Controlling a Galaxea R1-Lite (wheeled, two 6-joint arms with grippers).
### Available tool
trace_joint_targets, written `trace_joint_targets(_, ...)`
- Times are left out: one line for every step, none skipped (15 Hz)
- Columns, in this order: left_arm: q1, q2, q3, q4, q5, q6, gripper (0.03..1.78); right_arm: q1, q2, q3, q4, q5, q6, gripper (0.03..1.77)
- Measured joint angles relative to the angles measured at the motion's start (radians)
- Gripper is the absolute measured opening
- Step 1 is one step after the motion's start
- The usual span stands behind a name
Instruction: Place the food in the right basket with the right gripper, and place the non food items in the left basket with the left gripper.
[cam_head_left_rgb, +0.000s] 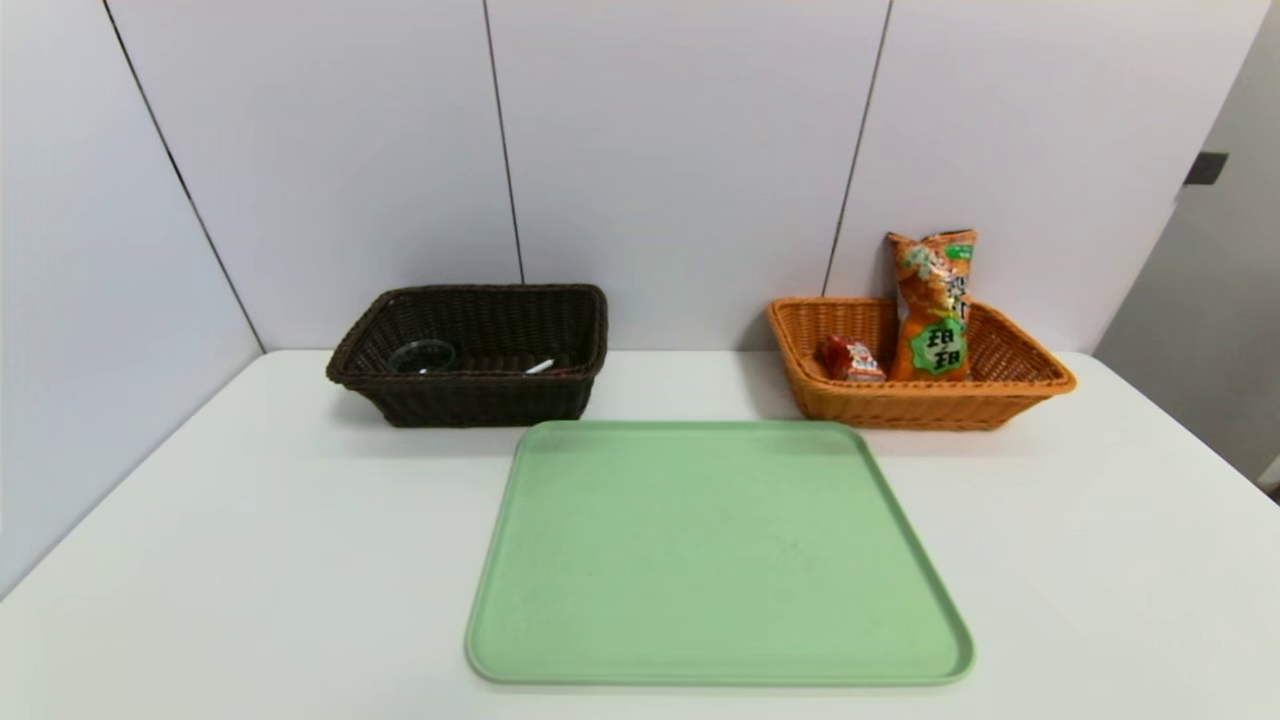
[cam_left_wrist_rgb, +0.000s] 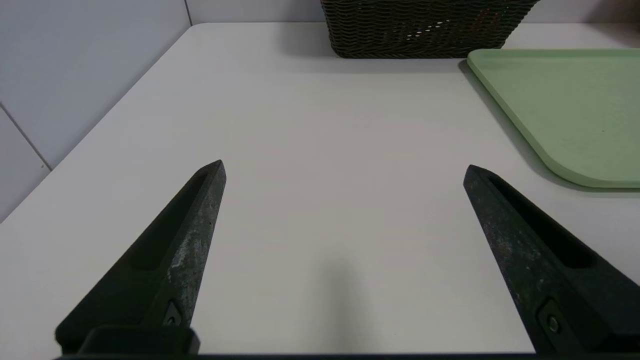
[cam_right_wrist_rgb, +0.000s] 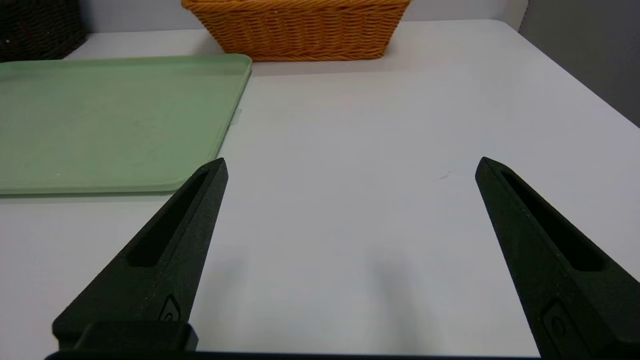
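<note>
The orange snack bag (cam_head_left_rgb: 935, 305) stands upright in the orange-tan right basket (cam_head_left_rgb: 1010, 392), with the small red drink carton (cam_head_left_rgb: 851, 358) lying beside it. In the dark brown left basket (cam_head_left_rgb: 470, 400) I see the clear glass cup (cam_head_left_rgb: 423, 355) and the white pen (cam_head_left_rgb: 540, 366); the red duck is hidden. Neither arm shows in the head view. My left gripper (cam_left_wrist_rgb: 344, 169) hovers open and empty over bare table, the left basket (cam_left_wrist_rgb: 425, 30) far ahead. My right gripper (cam_right_wrist_rgb: 351, 165) is open and empty too, the right basket (cam_right_wrist_rgb: 300, 30) far ahead.
A pale green tray (cam_head_left_rgb: 720, 560) lies bare in the middle of the white table (cam_head_left_rgb: 250, 560), in front of both baskets. Its corners show in both wrist views: tray (cam_left_wrist_rgb: 565, 105), tray (cam_right_wrist_rgb: 110, 120). Grey wall panels stand behind and to the left.
</note>
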Motion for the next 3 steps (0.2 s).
trace_joint_targets(0.0, 0.0, 0.0, 0.0, 0.0, 0.0, 1.69, 0.0, 0.0, 0.0, 0.0, 0.0, 0.0, 1.71)
trace_joint_targets(0.0, 0.0, 0.0, 0.0, 0.0, 0.0, 1.69, 0.0, 0.0, 0.001, -0.002, 0.0, -0.001, 1.71)
trace_joint_targets(0.0, 0.0, 0.0, 0.0, 0.0, 0.0, 1.69, 0.0, 0.0, 0.001, -0.003, 0.0, -0.001, 1.71)
